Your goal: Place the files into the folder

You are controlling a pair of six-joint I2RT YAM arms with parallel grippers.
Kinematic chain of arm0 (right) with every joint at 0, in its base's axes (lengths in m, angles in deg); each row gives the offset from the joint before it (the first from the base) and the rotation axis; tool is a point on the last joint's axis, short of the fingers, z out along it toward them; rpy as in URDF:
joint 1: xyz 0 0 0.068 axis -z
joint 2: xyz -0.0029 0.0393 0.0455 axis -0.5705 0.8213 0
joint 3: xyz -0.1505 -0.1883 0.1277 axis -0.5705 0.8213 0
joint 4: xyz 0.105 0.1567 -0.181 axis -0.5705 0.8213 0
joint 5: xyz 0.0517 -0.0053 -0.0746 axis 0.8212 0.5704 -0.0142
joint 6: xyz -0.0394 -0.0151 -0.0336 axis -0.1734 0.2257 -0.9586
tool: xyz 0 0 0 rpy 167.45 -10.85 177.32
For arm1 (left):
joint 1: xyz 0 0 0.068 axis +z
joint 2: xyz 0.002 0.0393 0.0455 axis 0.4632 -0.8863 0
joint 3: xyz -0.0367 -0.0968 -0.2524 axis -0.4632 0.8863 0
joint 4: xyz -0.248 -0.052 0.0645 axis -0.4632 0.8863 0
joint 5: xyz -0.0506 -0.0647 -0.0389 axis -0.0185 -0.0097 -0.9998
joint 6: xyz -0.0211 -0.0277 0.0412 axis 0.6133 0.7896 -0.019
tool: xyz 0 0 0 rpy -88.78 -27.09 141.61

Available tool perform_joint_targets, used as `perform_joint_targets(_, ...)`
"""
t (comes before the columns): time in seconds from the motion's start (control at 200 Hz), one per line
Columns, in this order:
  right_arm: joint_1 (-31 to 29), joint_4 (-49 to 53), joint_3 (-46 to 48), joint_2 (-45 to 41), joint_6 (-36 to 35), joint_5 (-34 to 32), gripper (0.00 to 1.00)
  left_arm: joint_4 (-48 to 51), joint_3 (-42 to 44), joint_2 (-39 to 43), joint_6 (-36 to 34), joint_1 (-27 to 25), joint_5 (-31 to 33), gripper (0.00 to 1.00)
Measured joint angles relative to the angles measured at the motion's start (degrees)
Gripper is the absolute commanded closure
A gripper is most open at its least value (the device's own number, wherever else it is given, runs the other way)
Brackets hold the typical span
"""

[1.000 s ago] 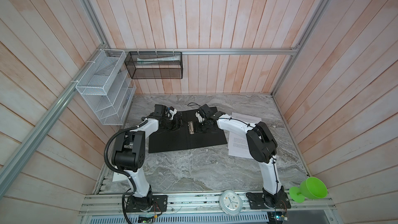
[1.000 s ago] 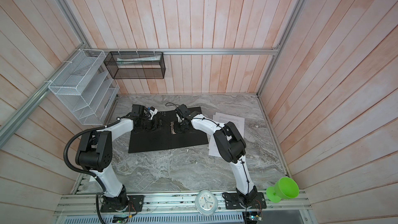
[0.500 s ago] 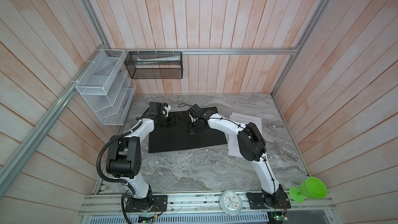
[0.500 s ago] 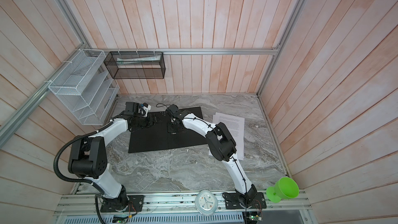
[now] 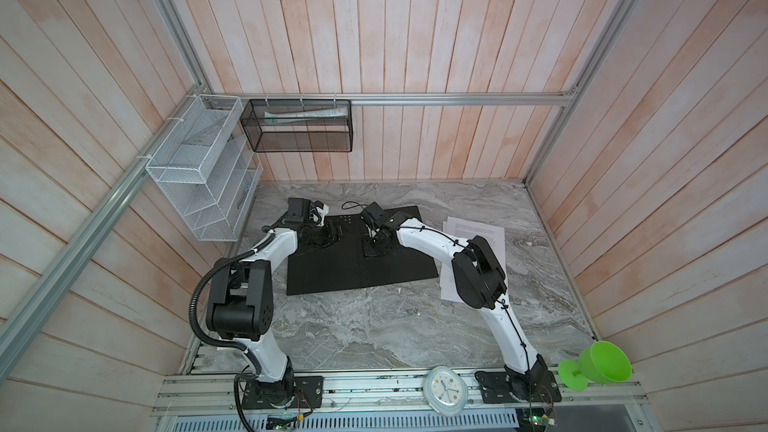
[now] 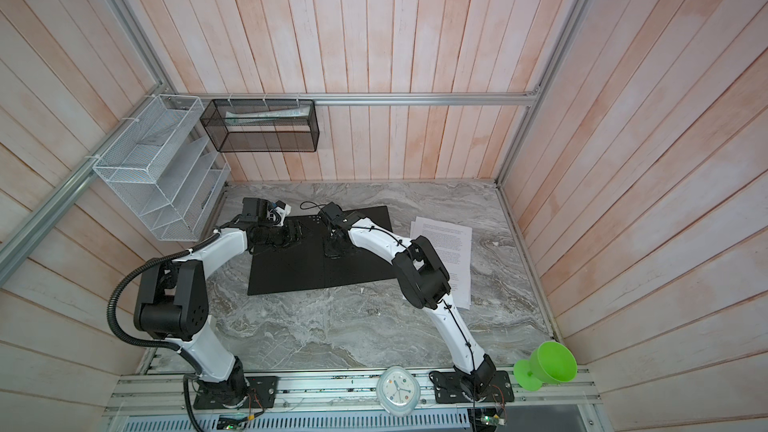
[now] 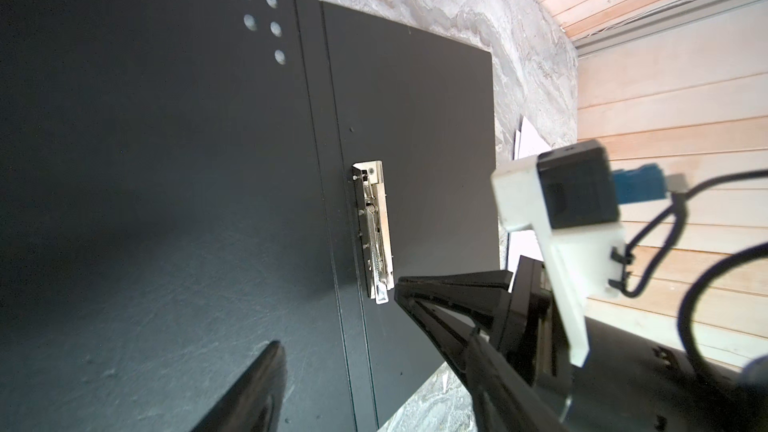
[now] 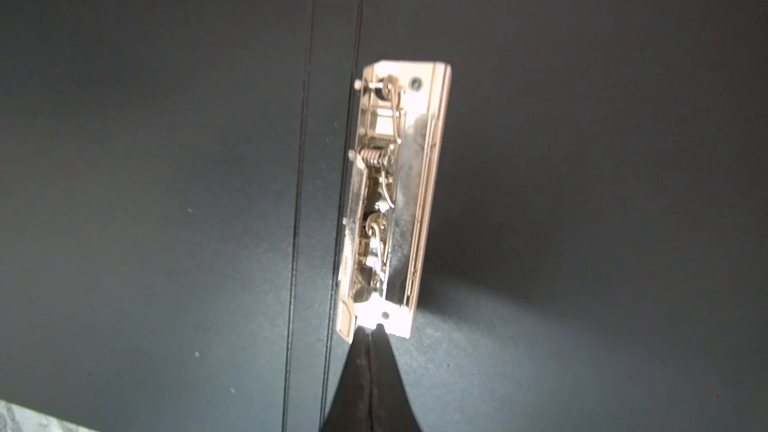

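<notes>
Right gripper [image 8: 370, 328] has just closed, tips together at the end of the metal clip [image 8: 390, 201] on the open folder [image 5: 357, 268] — lifting the clip looks next. The files [image 5: 478, 238] lie just beside it; the left gripper [image 5: 330, 234] is partly open.

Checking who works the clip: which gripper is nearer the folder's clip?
Right. The right gripper, shut, sits at one end of the metal clip; the left gripper is over the other half of the folder.
</notes>
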Motion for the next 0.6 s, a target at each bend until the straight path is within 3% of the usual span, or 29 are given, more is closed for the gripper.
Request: perform_joint_targets(0.6,-1.09,4.57,-6.86,3.08,-1.11,-0.63,0.98,-0.81,1.25,-2.36,2.56,0.48,-0.90,0.30)
